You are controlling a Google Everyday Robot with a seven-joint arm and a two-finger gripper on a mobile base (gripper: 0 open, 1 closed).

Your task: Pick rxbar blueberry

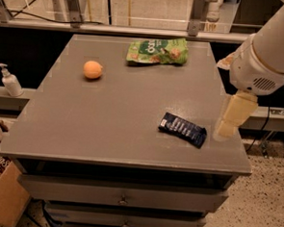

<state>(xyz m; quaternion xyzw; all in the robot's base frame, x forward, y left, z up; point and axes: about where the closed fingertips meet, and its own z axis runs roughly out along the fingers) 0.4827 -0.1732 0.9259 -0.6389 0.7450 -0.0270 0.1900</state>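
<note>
On grey table (107, 123), rxbar blueberry (182, 129); jaws near.

Here's the arm (281, 37) coming in from the top right corner, a thick, smooth white tube, glossy plastic shell, with no cables or screws showing on it. It widens into a rounded white joint housing (253, 69), bulbous and almost ball-shaped, with a faint seam curving around where the tube meets it. Low on that housing sits a small vent grille (264, 84), a patch of short dark slots. Beneath it hangs the gripper (232, 118), pale cream-yellow, blocky and tapering downward, duller than the shell above, just over the right edge of the grey table (108, 113).
</note>
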